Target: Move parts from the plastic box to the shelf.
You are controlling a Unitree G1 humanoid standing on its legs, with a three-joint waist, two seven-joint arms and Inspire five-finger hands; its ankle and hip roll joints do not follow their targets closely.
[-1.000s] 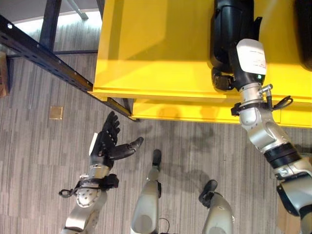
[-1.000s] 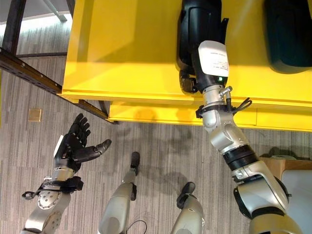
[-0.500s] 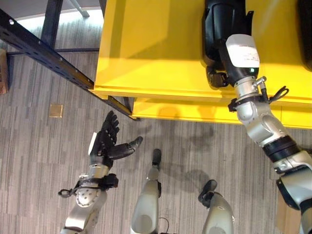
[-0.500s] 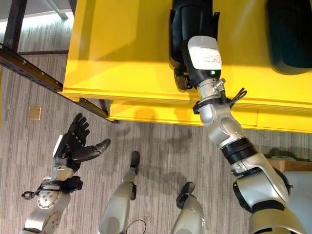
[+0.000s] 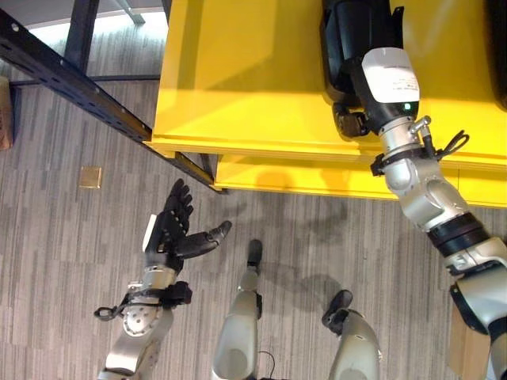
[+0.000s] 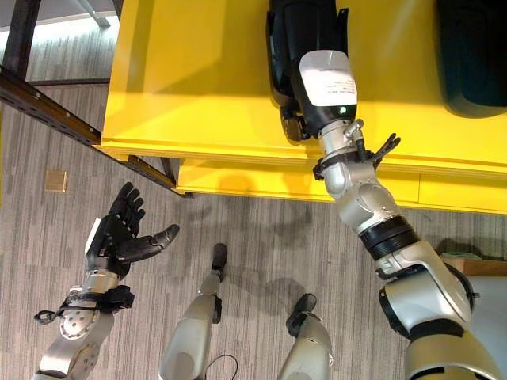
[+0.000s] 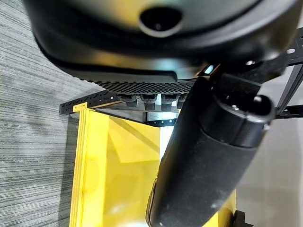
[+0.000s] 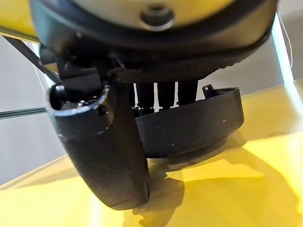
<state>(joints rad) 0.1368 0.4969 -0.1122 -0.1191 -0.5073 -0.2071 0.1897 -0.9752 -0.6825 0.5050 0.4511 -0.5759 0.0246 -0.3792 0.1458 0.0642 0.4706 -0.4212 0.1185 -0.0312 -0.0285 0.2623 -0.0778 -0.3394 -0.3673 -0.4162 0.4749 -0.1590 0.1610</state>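
Part [image 5: 356, 36], black and bulky, lies on the yellow shelf [image 5: 238, 87] with my right hand [image 8: 156, 99] on its near end, fingers reaching over its rim and thumb outside; I cannot tell whether they clamp it or merely rest. A second black part [image 6: 471, 51] lies further right on the same shelf. My left hand [image 5: 176, 233] hangs idle over the floor, fingers apart, holding nothing. To finish well, I judge I should set the part fully flat, clear of the shelf edge, before letting go.
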